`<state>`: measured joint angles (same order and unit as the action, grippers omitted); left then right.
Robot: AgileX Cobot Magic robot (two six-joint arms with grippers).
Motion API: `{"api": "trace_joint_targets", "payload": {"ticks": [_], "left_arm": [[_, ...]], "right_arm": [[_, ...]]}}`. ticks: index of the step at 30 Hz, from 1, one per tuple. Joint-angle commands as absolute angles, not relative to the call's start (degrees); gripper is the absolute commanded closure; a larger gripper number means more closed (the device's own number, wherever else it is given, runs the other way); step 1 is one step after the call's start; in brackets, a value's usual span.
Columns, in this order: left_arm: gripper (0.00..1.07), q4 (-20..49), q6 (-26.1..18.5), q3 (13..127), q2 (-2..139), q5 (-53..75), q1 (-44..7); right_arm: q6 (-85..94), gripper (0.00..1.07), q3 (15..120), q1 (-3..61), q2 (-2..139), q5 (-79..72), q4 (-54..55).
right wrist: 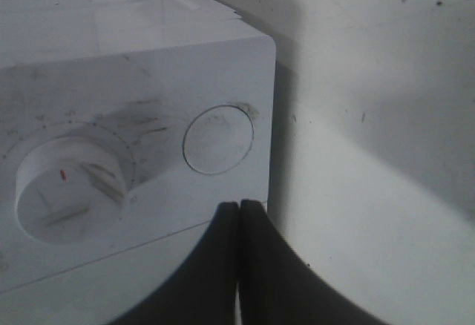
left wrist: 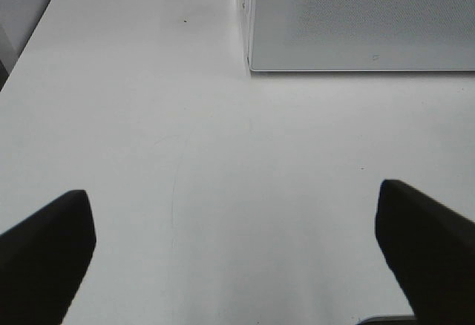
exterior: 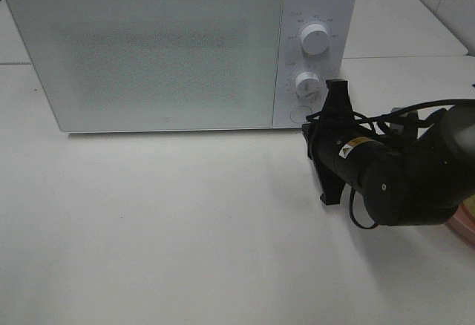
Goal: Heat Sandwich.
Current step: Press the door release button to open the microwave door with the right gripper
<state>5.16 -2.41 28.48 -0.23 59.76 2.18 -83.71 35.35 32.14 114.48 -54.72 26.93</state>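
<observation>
While the microwave [exterior: 148, 50] has its door shut across the whole front, you are, by my judgement, at the very start of this job: nothing has been loaded and nothing heated.

Your right gripper [right wrist: 239, 208] has its fingers clenched together with nothing between them. Its tip sits at the lower right corner of the microwave's front, just below the round button [right wrist: 218, 139] under the two dials. It is close to the panel, but you cannot tell from either view whether it touches. That placement reads to me as a push on the door release, the first step.

Your left gripper [left wrist: 231, 195] has its fingers spread wide and holds nothing. It hangs over bare table [left wrist: 223, 117], out in front of the microwave's left front corner and apart from it.

You will not find the sandwich in any view. A sliver of pink plate [exterior: 464, 225] shows to the front right of the microwave, mostly hidden behind your right arm; the sandwich may lie on it, but that cannot be told.

Almost everything is left, as I see it: open the door, bring the sandwich in, shut the door, and set the dials.
</observation>
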Motion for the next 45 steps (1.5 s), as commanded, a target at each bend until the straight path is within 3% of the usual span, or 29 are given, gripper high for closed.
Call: {"api": "trace_joint_targets", "payload": {"ticks": [1,10,26,45], "left_arm": [[0.10,5.16,-2.23,28.25,-1.72,59.30,2.18],[0.10,5.16,-2.23,28.25,-1.72,59.30,2.18],[0.10,5.16,-2.23,28.25,-1.72,59.30,2.18],[0.10,5.16,-2.23,28.25,-1.72,59.30,2.18]], "right_arm": [[-81.93,1.07,37.07,30.94,114.36,-53.06,25.90],[-80.10,1.07,41.83,27.27,115.51,-48.47,24.12],[-80.39,1.07,47.50,27.22,120.15,-47.38,24.47],[-78.27,1.07,50.59,27.22,121.47,-55.35,26.18]]}}
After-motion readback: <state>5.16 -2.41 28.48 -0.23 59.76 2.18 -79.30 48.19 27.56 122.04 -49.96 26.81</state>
